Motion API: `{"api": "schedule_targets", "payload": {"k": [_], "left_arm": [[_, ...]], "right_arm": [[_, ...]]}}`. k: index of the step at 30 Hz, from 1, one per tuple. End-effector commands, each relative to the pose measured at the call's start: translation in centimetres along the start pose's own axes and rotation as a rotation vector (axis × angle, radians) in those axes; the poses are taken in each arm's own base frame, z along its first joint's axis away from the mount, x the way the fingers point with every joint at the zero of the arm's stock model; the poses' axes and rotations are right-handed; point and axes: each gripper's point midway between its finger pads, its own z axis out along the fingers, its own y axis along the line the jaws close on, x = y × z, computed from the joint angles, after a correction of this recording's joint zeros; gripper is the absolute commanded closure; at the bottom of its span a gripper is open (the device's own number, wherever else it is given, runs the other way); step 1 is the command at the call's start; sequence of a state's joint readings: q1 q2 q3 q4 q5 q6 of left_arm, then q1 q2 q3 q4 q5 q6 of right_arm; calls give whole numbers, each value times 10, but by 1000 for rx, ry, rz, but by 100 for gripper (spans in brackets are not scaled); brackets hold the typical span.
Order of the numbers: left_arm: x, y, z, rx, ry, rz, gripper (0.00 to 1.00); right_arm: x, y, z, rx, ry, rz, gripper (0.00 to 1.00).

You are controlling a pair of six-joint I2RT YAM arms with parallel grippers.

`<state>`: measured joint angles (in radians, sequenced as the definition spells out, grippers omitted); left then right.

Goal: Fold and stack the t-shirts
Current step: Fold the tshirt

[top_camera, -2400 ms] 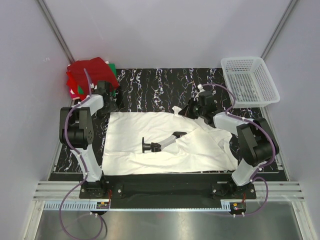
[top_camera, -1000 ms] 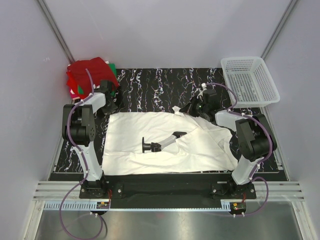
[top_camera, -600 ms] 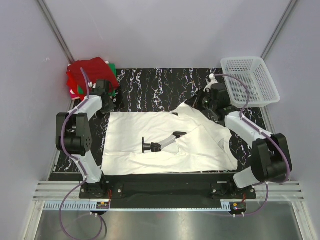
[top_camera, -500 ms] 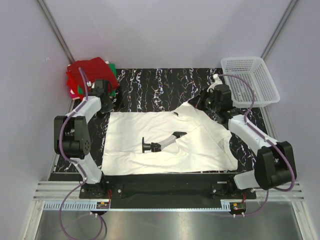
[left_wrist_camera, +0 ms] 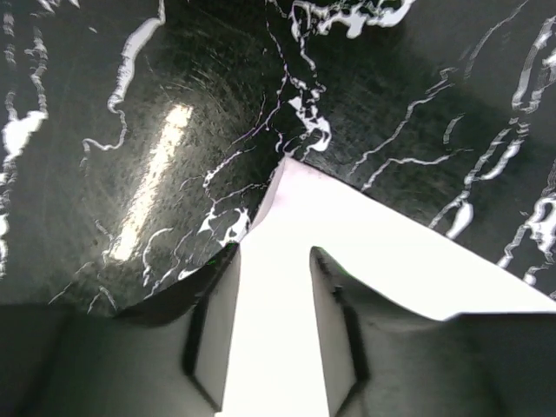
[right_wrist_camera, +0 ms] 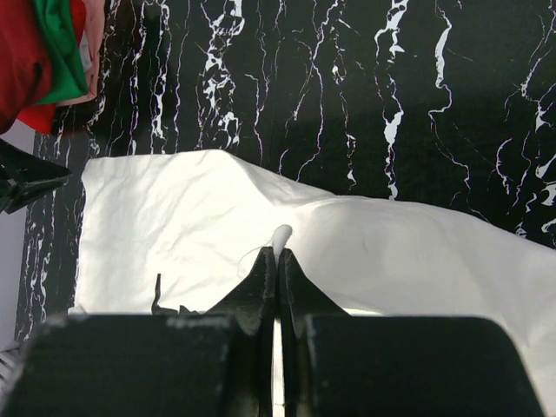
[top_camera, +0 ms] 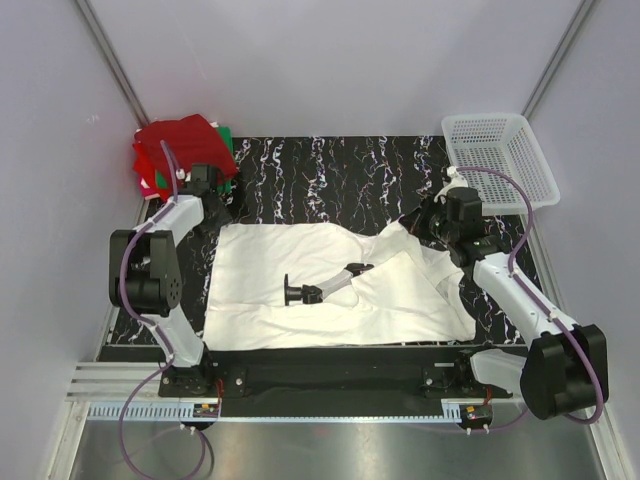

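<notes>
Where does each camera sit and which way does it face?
Top external: above, behind the bases, looking down at table, white t-shirt, left arm, right arm.
Left wrist: over the left gripper, facing down at shirt corner between open fingers.
Right wrist: behind the right gripper, shut on the shirt, facing folded t-shirts.
Shared: white t-shirt.

Shows a white t-shirt (top_camera: 300, 260) spread over the near half of a black marbled table (top_camera: 330, 170), its far right part raised into a ridge. Puts the right gripper (top_camera: 412, 220) at that ridge, against the cloth, and the left gripper (top_camera: 219, 212) at the shirt's far left corner. Finds a small black-and-white print mid-shirt. Places folded red and green t-shirts (top_camera: 180, 150) at the table's far left corner, a white mesh basket (top_camera: 483, 118) far right.
</notes>
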<state>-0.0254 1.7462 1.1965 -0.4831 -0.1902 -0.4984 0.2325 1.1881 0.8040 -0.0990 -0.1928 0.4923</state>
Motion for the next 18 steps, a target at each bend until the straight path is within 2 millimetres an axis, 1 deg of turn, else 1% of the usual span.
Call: {"api": "schedule_targets", "payload": {"k": [1,3,7,11,15,18], "left_arm": [[-7,-7,13,14,2,-7,54],[-6,-9,20,16,11,-12,51],[-3,-12,32,16,27,-25,51],[-1,-14,41,15,32,-36,52],[-3,-16,45,14,33,-35,55],[-6,-17,45,19,25,-33,55]], "right_arm": [[-5,4,-1,-17,-11,-28,100],[-4,3,0,-17,-14,-35,100],[-2,0,4,-10,-8,-37,100],[-1,1,7,-19,-3,-39,100],[-1,0,6,-18,-1,-43,100],[-1,1,4,-20,-7,-41,100]]}}
